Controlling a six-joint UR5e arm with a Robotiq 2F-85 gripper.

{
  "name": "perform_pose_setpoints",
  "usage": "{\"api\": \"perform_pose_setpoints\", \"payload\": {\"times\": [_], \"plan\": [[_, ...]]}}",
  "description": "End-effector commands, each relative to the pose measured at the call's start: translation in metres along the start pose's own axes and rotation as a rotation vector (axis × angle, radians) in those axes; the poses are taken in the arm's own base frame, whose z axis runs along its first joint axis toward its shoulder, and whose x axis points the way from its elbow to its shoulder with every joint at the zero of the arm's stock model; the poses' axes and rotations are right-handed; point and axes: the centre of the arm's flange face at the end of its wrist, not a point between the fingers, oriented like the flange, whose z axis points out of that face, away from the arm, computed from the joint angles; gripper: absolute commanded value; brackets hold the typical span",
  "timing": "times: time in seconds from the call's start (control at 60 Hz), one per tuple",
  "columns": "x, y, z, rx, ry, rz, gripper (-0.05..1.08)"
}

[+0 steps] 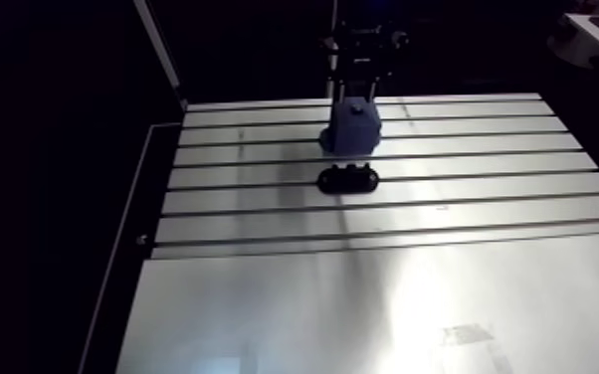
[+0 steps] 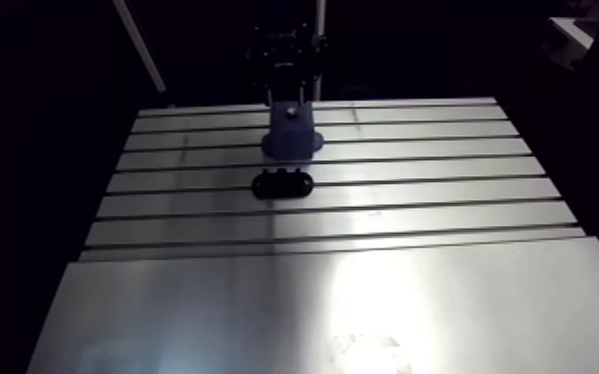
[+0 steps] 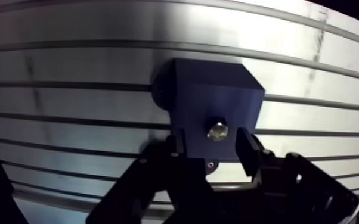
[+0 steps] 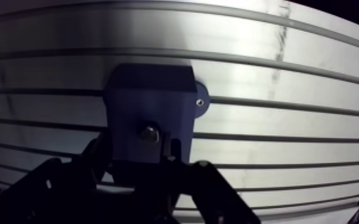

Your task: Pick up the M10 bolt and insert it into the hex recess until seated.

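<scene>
**Bolt sitting in the blue block, tool open around it**

So here's where things are: the M10 bolt (image 3: 217, 130) is in the upper face of the blue block (image 3: 214, 95), shiny end pointing straight up at the wrist view. Can't tell how deep it sits, too dark around it.

The tool (image 3: 213, 148) hangs right over the block. Its fingers (image 3: 247, 149) are spread apart, one on each side of the bolt, with a bit of blue showing between each finger and the bolt. So it's open and not gripping anything as far as I can see.

In the arm view, the block stands on the slotted part of the bench (image 1: 363, 298), toward the far side. A black oval plate (image 1: 348, 179) with a few holes lies just in front of it, not touching.
</scene>
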Motion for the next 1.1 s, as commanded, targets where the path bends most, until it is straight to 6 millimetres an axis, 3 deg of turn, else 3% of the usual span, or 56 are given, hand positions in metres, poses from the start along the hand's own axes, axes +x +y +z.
{"api": "perform_pose_setpoints", "payload": {"times": [0.017, 1.1], "plan": [[0.0019, 0.0015, 0.0020, 0.005, 0.010, 0.005, 0.46], [-0.0016, 0.0061, 0.0055, 0.003, 0.012, 0.003, 0.51]]}}
